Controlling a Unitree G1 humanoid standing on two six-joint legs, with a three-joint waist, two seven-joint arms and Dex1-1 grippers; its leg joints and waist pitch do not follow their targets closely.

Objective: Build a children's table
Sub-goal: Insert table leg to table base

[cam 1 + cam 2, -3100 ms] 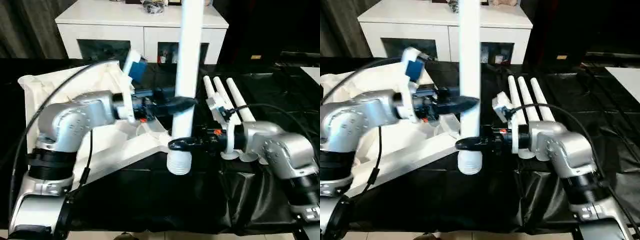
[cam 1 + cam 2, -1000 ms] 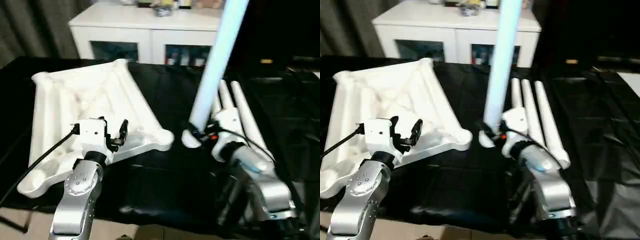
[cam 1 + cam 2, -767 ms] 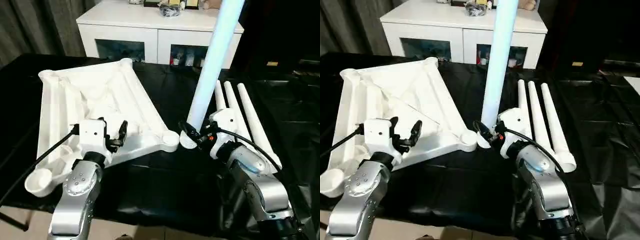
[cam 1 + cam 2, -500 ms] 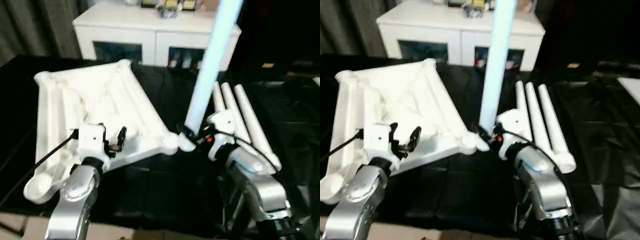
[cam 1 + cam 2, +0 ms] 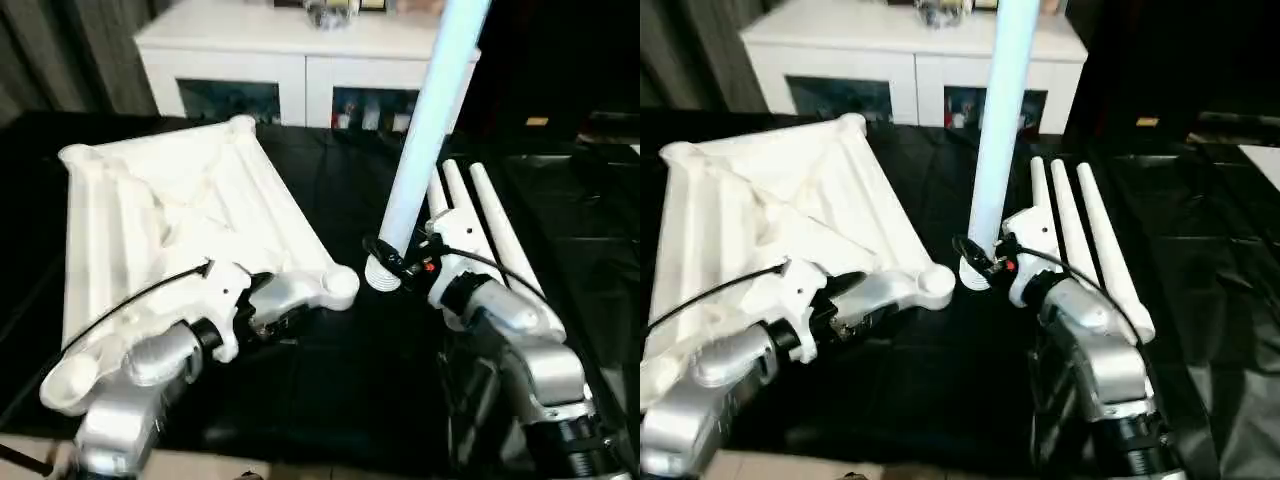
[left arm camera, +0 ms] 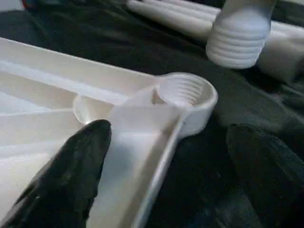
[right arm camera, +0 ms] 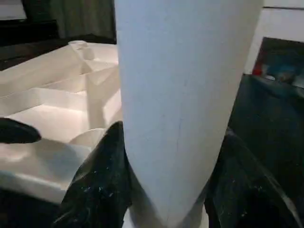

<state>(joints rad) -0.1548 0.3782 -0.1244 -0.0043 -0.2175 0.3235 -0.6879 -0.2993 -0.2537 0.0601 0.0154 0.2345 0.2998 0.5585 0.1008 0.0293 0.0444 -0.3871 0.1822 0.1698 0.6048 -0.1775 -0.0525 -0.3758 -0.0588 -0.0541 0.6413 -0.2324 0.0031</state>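
Upside-down tabletop at left on black cloth, ribs up. Left gripper spread wide astride its near rim, one finger inside, just short of the threaded corner socket. Just right of that socket — a leg held upright, ribbed end down, pinched by right gripper. Further right, three legs side by side. White cabinet behind.

A black-covered surface is carrying the white tabletop, which is lying underside up toward its left edge. Three white legs are lying side by side toward its right edge.
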